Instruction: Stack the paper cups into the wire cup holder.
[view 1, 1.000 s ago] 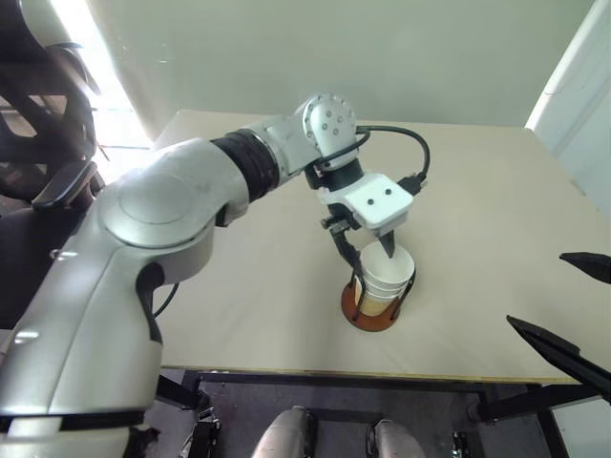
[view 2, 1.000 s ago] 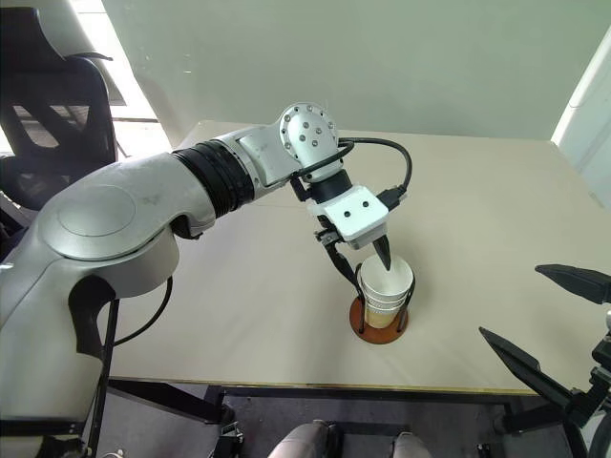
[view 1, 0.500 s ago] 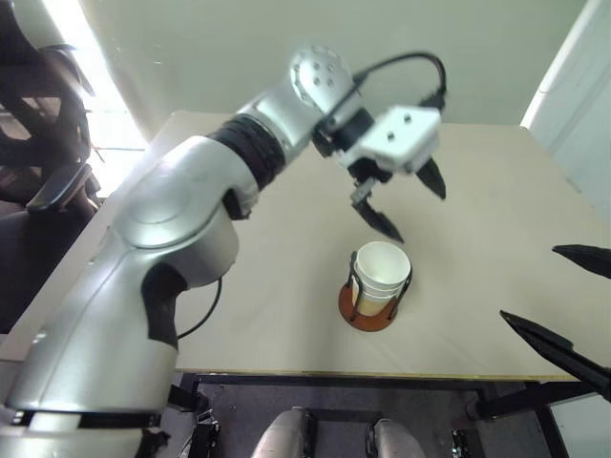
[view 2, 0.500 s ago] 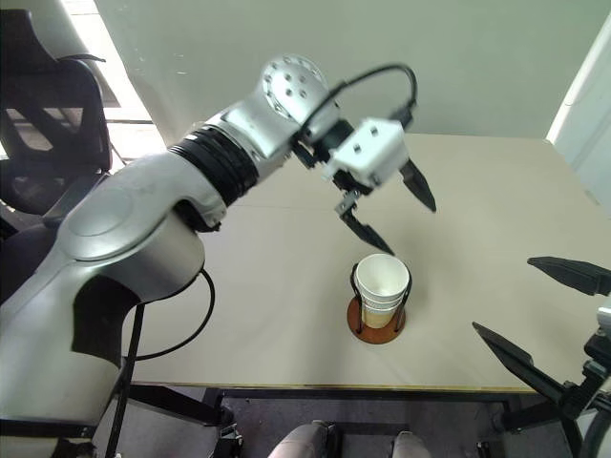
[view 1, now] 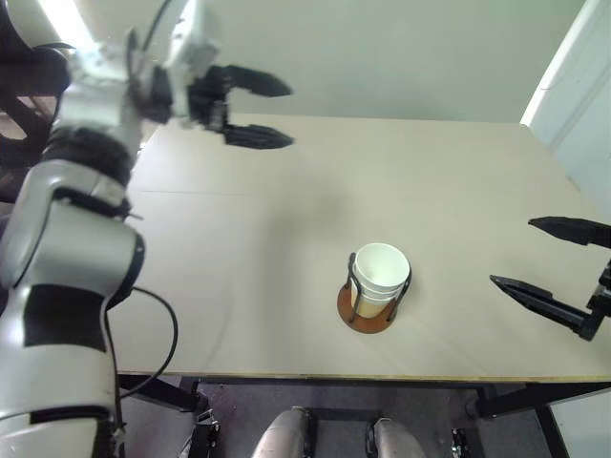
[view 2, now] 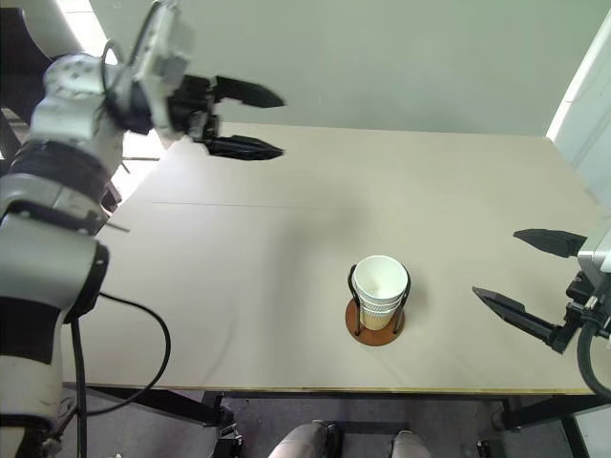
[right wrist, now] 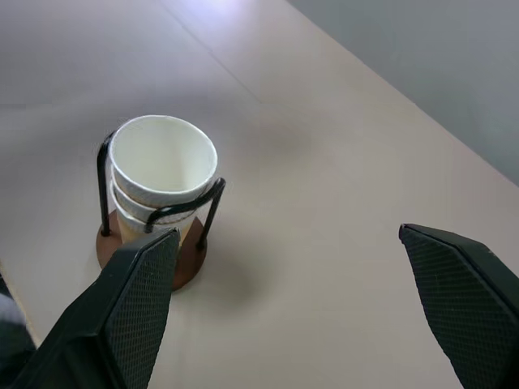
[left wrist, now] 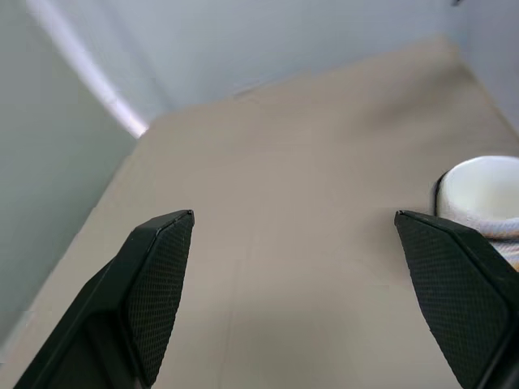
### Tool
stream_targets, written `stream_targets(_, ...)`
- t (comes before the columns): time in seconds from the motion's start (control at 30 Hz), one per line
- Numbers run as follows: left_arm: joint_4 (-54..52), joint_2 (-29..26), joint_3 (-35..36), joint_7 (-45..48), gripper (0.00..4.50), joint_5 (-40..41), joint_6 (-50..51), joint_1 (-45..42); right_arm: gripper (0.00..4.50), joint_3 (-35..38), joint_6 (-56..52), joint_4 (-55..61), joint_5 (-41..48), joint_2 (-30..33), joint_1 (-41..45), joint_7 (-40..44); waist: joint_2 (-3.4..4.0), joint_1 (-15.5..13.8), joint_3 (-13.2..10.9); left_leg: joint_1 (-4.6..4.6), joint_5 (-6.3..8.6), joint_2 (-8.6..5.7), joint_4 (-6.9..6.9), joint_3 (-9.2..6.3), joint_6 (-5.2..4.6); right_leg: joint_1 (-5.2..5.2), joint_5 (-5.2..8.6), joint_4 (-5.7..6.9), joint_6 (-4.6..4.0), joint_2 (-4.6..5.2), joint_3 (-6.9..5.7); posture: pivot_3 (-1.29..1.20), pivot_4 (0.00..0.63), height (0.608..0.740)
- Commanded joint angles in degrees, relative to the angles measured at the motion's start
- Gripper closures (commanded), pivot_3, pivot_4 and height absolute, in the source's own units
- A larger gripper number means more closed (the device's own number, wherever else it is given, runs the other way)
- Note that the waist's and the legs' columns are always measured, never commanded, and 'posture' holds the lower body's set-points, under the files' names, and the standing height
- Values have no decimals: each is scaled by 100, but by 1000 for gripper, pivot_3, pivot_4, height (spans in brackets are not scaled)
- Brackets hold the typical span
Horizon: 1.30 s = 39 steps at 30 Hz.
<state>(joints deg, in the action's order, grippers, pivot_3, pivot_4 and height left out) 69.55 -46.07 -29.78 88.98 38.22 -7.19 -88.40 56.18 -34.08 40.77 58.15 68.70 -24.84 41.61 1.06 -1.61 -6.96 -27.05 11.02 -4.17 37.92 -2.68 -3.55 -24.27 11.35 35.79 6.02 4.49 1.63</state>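
Your paper cups [view 2: 380,286] nested in the wire cup holder [view 2: 375,320] on the desk [view 2: 286,258], left end effector [view 2: 263,122] and right end effector [view 2: 516,272] both spread, empty.

We see a wide beige table [view 1: 286,239] with a faint seam line across it, a plain pale wall [view 2: 401,57] behind, a black office chair [view 1: 29,124] at the side near bright window light [view 1: 67,19]
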Motion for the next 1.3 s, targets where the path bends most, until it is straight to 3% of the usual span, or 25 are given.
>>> stream_targets(0.03,-266,-493,922,-518,252,-370,254,585,0,-459,217,-519,-444,98,463,498,4,3,0,2,-15,6,4,-11,37,2,-7,1,6,4,7,0,150,740)
stream_targets(0.2,-1342,-988,2102,-1224,252,-480,810,2038,0,-1258,370,-1092,-796,211,1341,942,6,2,1,11,-28,12,-7,-10,41,-2,-9,10,-35,-22,-3,0,150,740)
stream_targets(0.33,-3054,-1211,3446,-2453,252,-168,1348,4043,0,-2399,656,-1917,-1179,295,2514,1228,8,46,3,25,-40,17,-15,-12,44,1,-12,14,-46,-24,1,0,150,740)
stream_targets(0.47,-4439,-1029,4526,-3524,252,-84,1706,5552,0,-3327,854,-2725,-1642,236,3608,1532,5,101,2,39,-56,21,-22,-12,56,5,0,24,-56,-24,4,0,150,740)
stream_targets(0.63,-5628,-474,5684,-4743,252,76,2156,6789,0,-4365,1012,-3747,-2454,-229,5018,1415,-5,92,-1,110,-93,18,-89,-10,85,25,-32,12,-147,-19,5,0,150,740)
stream_targets(0.73,-6324,-169,6080,-5200,252,69,2292,7389,0,-4786,1195,-4331,-2995,-779,5700,1119,-7,128,0,125,-104,23,-125,-12,48,37,-40,20,-162,-20,7,0,150,740)
stream_targets(0.8,-6670,-20,6293,-5356,252,84,2340,7683,0,-4873,1267,-4653,-3190,-1130,5977,962,-13,135,-3,139,-139,23,-164,-14,54,33,-74,18,-212,-17,7,0,150,740)
stream_targets(0.93,-7171,262,6521,-5721,252,44,2430,8053,0,-4964,1443,-5177,-3497,-1638,6280,839,-16,119,-6,157,-160,30,-202,-27,75,27,-79,27,-219,-21,1,0,150,740)
stream_targets(1.03,-7529,447,6510,-5917,252,-20,2495,8248,0,-5014,1617,-5540,-3656,-1874,6475,926,-15,121,-6,159,-160,33,-214,-29,80,15,-116,28,-280,-22,1,0,150,740)
stream_targets(1.3,-7897,593,6663,-6083,252,-92,2560,8636,0,-5019,1866,-6378,-3871,-2204,6952,1161,-16,137,-6,156,-159,37,-234,-26,92,-7,-120,19,-309,-22,3,0,150,740)
